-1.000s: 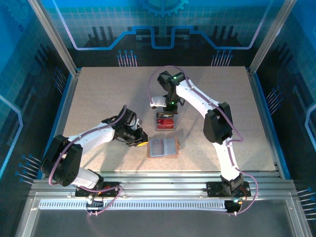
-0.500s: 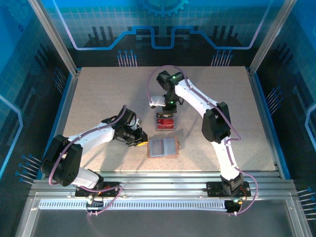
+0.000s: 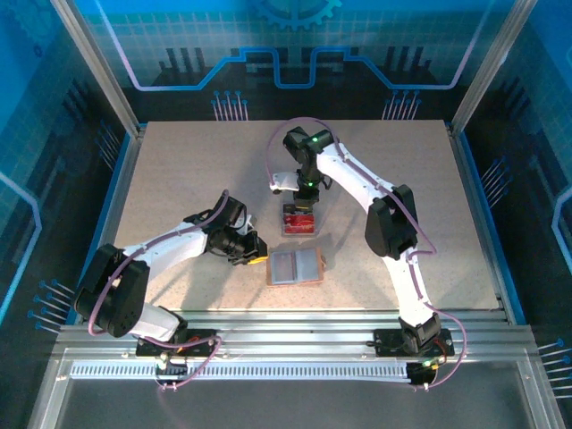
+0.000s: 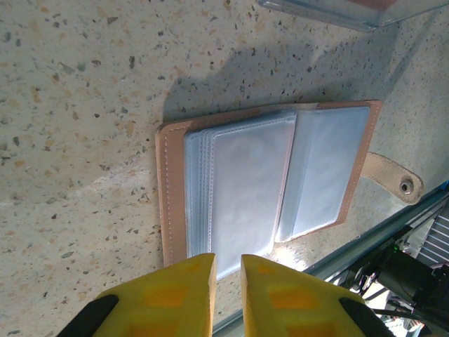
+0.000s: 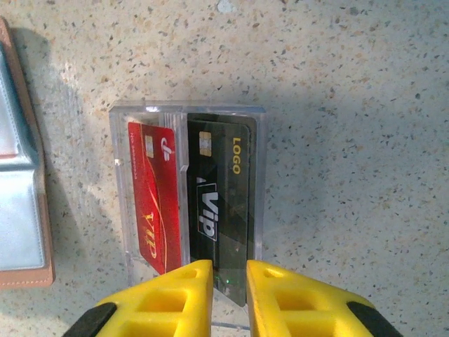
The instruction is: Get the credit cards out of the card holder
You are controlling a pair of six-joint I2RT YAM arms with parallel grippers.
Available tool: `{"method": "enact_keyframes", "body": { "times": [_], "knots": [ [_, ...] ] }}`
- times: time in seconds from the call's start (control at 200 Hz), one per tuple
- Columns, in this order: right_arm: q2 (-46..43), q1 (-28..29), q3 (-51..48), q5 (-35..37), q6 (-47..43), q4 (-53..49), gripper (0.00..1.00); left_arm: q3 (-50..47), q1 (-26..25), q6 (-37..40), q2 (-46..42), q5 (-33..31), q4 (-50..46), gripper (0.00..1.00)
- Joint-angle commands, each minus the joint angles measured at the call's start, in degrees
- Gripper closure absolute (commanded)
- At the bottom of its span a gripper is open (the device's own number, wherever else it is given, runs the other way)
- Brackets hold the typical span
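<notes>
- Right gripper point(image 5: 229, 281), bottom centre: jaws barely parted over the black plastic credit card point(image 5: 221, 196), next to the red plastic credit card point(image 5: 156, 196) in the clear plastic box point(image 5: 259, 175).
- Left gripper point(image 4: 226, 281): barely parted, empty, above the opened tan leather card holder point(image 4: 259, 182) mid-frame.
- Looks like drop-off of card 2; next up, lift clear. The sleeves look empty.

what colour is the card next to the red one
Black card with gold lettering, best in right wrist view.

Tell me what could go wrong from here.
The end of the black card lies right under the barely parted tips of the right pincer; pulling away could snag it out of the clear box. The left pincer sits at the edge of the open card holder and could shove it.
</notes>
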Motion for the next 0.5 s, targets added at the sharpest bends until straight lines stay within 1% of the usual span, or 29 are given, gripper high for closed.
{"method": "enact_keyframes", "body": {
  "times": [0.0,0.115,0.255,0.355,0.495],
  "knots": [
    [-4.69,0.21,-1.87,-1.01,3.72,1.21,0.80,0.60,0.48,-0.40,0.86,1.42,0.06,0.83],
    [-7.23,0.45,-4.18,-4.24,10.50,4.08,0.79,0.72,0.54,-0.49,1.75,1.73,0.78,0.83],
    [-10.12,0.59,-7.87,-7.81,21.39,7.24,0.78,1.10,0.48,-0.10,2.86,2.15,1.03,0.83],
    [-13.65,0.71,-13.46,-8.70,32.34,12.51,0.78,1.42,0.48,0.21,3.30,2.19,1.12,0.83],
    [-19.44,0.89,-23.21,-10.08,50.03,20.34,0.79,1.27,0.49,0.03,4.03,2.50,2.11,0.83]
  ]
}}
